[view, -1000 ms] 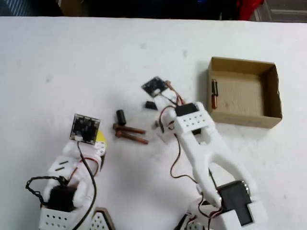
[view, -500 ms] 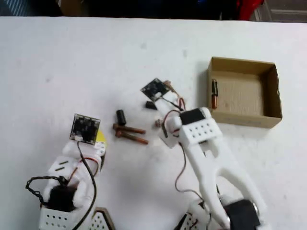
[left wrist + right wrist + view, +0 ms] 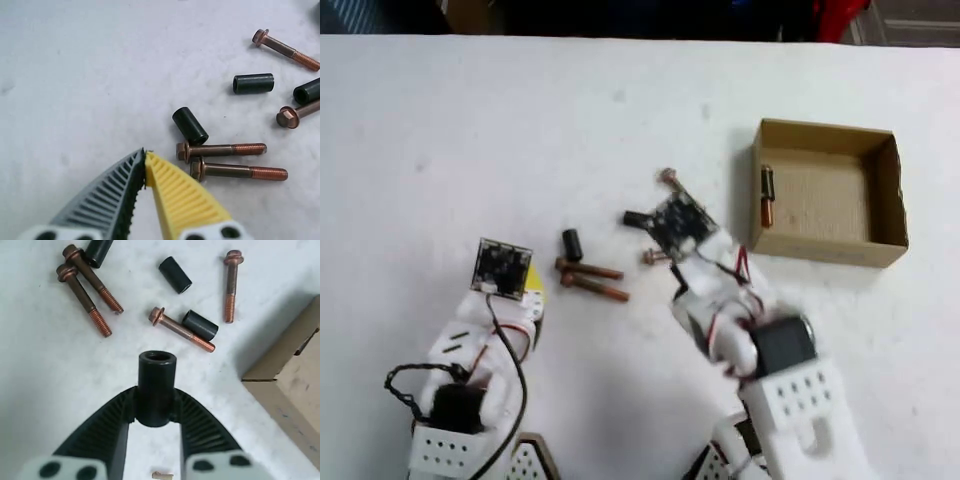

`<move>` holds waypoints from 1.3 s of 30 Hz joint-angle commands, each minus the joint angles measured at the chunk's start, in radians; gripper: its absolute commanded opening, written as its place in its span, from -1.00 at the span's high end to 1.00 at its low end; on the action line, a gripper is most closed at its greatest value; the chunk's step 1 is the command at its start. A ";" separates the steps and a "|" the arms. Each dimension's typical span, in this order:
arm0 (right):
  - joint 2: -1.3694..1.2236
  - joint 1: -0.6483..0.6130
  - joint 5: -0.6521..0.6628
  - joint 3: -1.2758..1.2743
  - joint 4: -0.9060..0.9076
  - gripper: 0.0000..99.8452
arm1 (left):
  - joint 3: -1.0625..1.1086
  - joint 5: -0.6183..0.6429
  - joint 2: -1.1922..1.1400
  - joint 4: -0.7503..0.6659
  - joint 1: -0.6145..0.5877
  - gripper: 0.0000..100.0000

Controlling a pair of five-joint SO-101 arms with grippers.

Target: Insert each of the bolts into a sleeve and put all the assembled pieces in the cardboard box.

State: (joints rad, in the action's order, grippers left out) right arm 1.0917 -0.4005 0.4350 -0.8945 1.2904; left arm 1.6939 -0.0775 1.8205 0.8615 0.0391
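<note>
Right jaws clamp sleeve [image 3: 155, 390], base hidden, box [image 3: 287, 382] cropped

The cardboard box [image 3: 282, 357] and one black sleeve [image 3: 98, 251] run off the edge of the right wrist view. A second sleeve [image 3: 308, 91] and a bolt [image 3: 299, 112] run off the left wrist view's edge.

Copper bolts [image 3: 182, 331], black sleeves [image 3: 175, 275], cardboard box [image 3: 830, 248]
</note>
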 commanded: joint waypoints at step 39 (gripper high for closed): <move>0.639 0.105 -0.100 -0.473 -0.160 0.97 | -0.683 0.144 -0.648 0.261 0.051 0.95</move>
State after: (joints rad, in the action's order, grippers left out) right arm 1.6886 -0.3007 0.3736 -1.3671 1.1676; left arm 1.0955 0.0161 1.3142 1.1607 0.0760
